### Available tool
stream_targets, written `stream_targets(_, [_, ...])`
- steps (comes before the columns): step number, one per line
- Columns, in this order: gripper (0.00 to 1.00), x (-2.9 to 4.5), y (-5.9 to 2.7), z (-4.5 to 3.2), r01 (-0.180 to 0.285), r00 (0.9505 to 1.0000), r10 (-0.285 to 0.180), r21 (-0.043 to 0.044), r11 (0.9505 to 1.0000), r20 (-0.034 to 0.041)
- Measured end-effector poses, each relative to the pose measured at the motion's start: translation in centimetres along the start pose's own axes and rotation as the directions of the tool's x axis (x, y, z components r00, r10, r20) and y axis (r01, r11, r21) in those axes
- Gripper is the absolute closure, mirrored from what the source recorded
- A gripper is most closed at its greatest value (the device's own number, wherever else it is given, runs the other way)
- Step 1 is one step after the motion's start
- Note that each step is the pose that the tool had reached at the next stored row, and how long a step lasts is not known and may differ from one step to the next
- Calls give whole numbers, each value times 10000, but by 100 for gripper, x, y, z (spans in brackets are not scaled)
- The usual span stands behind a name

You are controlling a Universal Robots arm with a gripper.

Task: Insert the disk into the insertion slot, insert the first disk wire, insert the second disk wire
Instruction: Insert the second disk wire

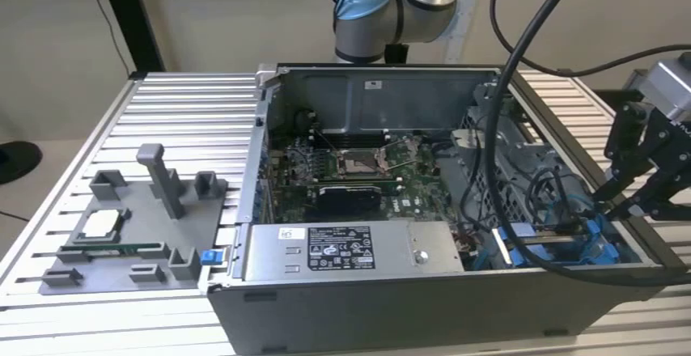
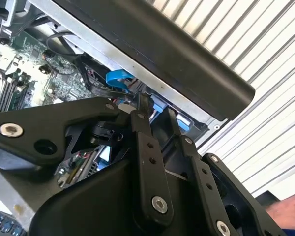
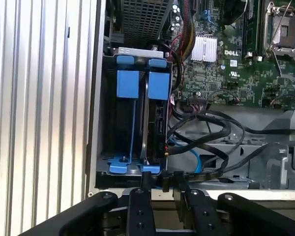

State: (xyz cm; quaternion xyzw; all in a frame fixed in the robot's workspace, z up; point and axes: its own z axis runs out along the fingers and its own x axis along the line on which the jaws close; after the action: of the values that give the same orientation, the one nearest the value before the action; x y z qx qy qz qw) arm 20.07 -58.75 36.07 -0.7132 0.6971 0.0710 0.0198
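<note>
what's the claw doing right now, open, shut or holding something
claw: open; it sits at the edge of the insertion slot.

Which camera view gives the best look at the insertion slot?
The first wrist view: it looks straight into the insertion slot, showing its blue rails end to end. The exterior view catches it at an angle, partly behind black cables. The second wrist view shows bits of blue past the hand.

The disk (image 3: 156,118) sits in the insertion slot (image 3: 137,50).
</note>
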Motion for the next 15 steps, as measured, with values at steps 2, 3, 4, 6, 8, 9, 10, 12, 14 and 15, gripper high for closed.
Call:
stream_targets(2, [0,1,0,6,-49,10000,49,-89,9999,6])
stream_targets(3, [0,1,0,9,-59,10000,59,-130,9999,7])
stream_targets(4, [0,2,-1,12,-69,10000,69,-172,9998,9])
stream_targets(6, [0,2,-1,14,-80,10000,80,-223,9997,9])
stream_targets(8, [0,2,-2,15,-81,10000,81,-223,9997,7])
stream_targets(9, [0,3,-6,17,-81,10000,81,-224,9997,10])
stream_targets(10, [0,3,-15,18,-79,10000,79,-225,9997,13])
stream_targets(12, [0,3,-49,14,-85,10000,85,-254,9996,12])
stream_targets(14, [0,4,-79,14,-96,10000,97,-350,9993,14])
stream_targets(15, [0,4,-83,14,-111,9999,112,-461,9989,15])
